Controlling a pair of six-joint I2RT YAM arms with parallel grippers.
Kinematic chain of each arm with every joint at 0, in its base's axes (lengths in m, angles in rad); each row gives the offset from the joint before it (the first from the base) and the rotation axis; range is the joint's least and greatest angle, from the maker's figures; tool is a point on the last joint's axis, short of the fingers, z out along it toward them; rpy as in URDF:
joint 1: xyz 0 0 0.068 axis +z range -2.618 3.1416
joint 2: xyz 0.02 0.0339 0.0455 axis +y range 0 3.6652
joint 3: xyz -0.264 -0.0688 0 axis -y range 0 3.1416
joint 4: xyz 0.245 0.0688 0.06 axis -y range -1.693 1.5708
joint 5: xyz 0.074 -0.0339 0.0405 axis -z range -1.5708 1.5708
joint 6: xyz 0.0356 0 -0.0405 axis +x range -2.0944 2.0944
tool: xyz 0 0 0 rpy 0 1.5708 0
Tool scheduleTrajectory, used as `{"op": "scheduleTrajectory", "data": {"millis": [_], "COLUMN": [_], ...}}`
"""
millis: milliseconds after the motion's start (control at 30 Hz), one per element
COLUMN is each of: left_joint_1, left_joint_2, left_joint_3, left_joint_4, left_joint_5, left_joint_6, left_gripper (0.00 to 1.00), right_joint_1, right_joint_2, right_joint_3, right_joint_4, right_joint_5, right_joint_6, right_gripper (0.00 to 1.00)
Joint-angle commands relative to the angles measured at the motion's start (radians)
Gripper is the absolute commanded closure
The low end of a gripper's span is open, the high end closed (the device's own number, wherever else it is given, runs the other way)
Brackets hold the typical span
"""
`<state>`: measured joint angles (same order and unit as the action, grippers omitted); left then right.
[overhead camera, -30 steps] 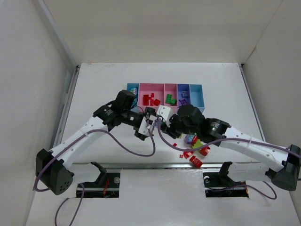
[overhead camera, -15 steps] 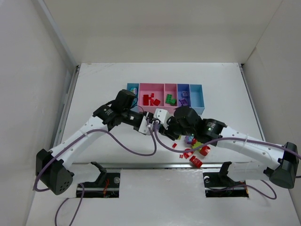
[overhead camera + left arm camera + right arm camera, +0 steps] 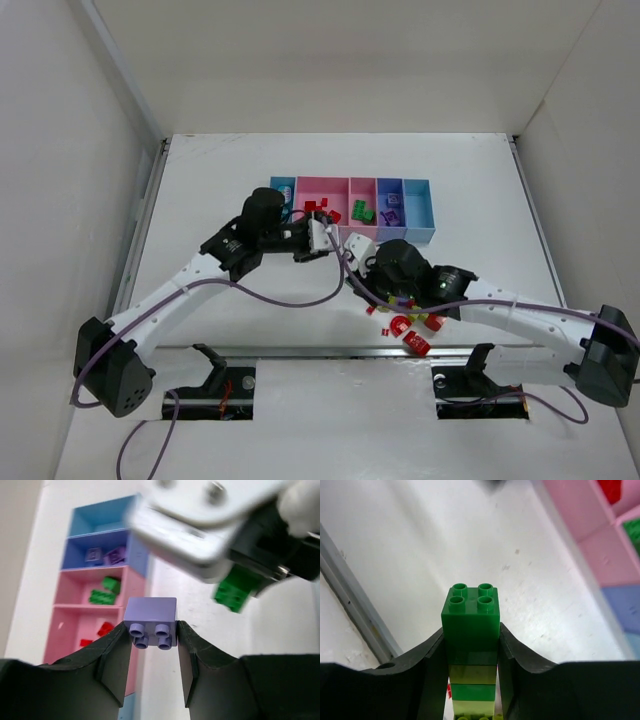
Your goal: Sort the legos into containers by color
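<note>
On a white table (image 3: 470,170) boxed in by plain white walls (image 3: 330,60), the left gripper (image 3: 153,628) clamps a purple brick (image 3: 150,610) and the right gripper (image 3: 471,631) clamps a green stack (image 3: 471,612).

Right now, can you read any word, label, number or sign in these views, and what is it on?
No readable text in any view.
Faint marks on the purple bricks in the purple-blue bin: too blurred to read.
The pale purple brick in the left hand: plain, no print.
The green stack in the right hand: plain, no print.
</note>
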<state>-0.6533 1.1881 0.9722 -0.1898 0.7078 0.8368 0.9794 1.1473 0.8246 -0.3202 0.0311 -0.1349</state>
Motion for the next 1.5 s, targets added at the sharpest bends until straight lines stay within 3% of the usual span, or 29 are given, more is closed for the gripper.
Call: {"op": "scheduleTrajectory", "data": {"millis": [0, 233, 433, 500, 600, 733, 867, 1133, 1200, 1300, 1367, 1467], "left_joint_1": [-0.003, -0.023, -0.035, -0.046, -0.081, -0.092, -0.101, -0.069, -0.069, -0.069, -0.069, -0.026], "left_joint_2": [-0.051, 0.001, 0.254, 0.341, 0.489, 0.686, 0.789, 0.851, 0.851, 0.851, 0.840, 0.817], "left_joint_3": [-0.015, -0.015, 0.131, 0.173, 0.267, 0.517, 0.569, 0.569, 0.560, 0.560, 0.560, 0.578], "left_joint_4": [0.277, 0.417, 0.516, 0.594, 0.610, 0.575, 0.631, 0.641, 0.651, 0.652, 0.652, 0.606], "left_joint_5": [-0.172, -0.200, -0.191, -0.191, -0.228, -0.218, -0.254, -0.254, -0.243, -0.223, -0.188, -0.012], "left_joint_6": [-0.276, -0.404, -0.663, -0.677, -0.722, -0.740, -0.752, -0.697, -0.686, -0.667, -0.666, -0.657], "left_gripper": [1.00, 1.00, 1.00, 1.00, 0.99, 0.98, 0.97, 0.55, 0.33, 0.13, 0.11, 0.24], "right_joint_1": [-0.048, -0.200, -0.438, -0.502, -0.564, -0.608, -0.646, -0.647, -0.647, -0.647, -0.647, -0.647], "right_joint_2": [-0.027, -0.006, -0.095, -0.115, -0.126, -0.126, -0.116, -0.106, -0.106, -0.106, -0.106, -0.129], "right_joint_3": [-0.036, -0.047, -0.025, 0.019, 0.066, 0.087, 0.107, 0.116, 0.126, 0.152, 0.153, 0.162], "right_joint_4": [0.096, 0.096, 0.072, 0.041, 0.009, 0.009, 0.020, 0.049, 0.058, 0.067, 0.067, 0.079], "right_joint_5": [0.013, 0.108, 0.150, 0.188, 0.256, 0.285, 0.274, 0.242, 0.242, 0.222, 0.211, 0.172], "right_joint_6": [0.115, 0.305, 0.471, 0.506, 0.529, 0.497, 0.449, 0.364, 0.345, 0.314, 0.299, 0.238], "right_gripper": [1.00, 1.00, 1.00, 1.00, 1.00, 1.00, 1.00, 1.00, 1.00, 1.00, 1.00, 1.00]}}
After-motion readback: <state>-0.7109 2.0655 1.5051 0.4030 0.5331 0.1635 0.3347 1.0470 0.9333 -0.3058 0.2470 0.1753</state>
